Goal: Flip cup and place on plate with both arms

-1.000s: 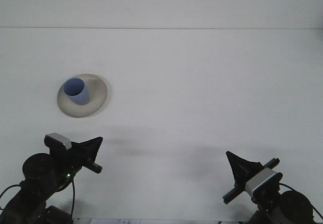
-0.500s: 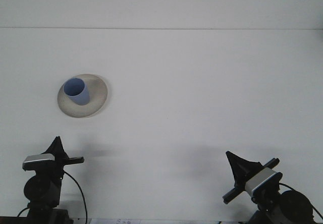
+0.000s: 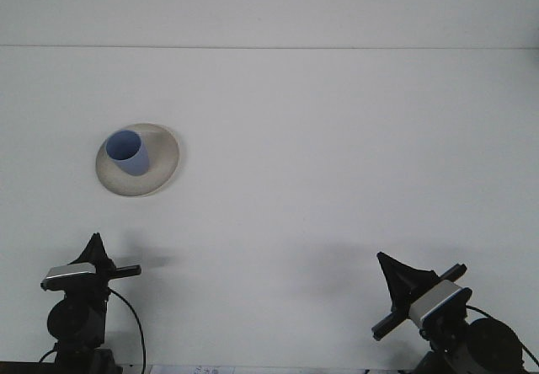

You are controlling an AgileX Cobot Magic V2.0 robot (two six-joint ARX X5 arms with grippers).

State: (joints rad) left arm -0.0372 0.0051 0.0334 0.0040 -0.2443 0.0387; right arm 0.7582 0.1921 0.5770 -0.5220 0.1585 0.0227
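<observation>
A blue cup [image 3: 126, 152] stands mouth-up on a pale plate [image 3: 165, 160] at about ten o'clock on the white table [image 3: 337, 138], well apart from both arms, which sit low at the near edge: the left gripper [image 3: 94, 256] at seven o'clock, the right gripper [image 3: 404, 294] at five. The cup sits toward the plate's left side, its open rim facing up, which suggests the flip and the placing are already done. It looks like a small, light, stiff tumbler, probably plastic, with smooth and likely somewhat slippery walls (a firm squeeze near the thin rim could bow it or let it slide); were it to be lifted again, the safest hold would be across the side wall around mid-height, fingers on opposite sides, rather than on the lip. The plate appears heavier and shallow, and unlikely to shift. Neither claw has anything in it, but from this angle it cannot be told whether either one is spread or closed. Against the frame a second ago, the left arm has swung from a forward-reaching, rightward pose back to an upright parked one over its base, and in the last half second it has barely moved; the right arm, the cup and the plate have not changed at all.
</observation>
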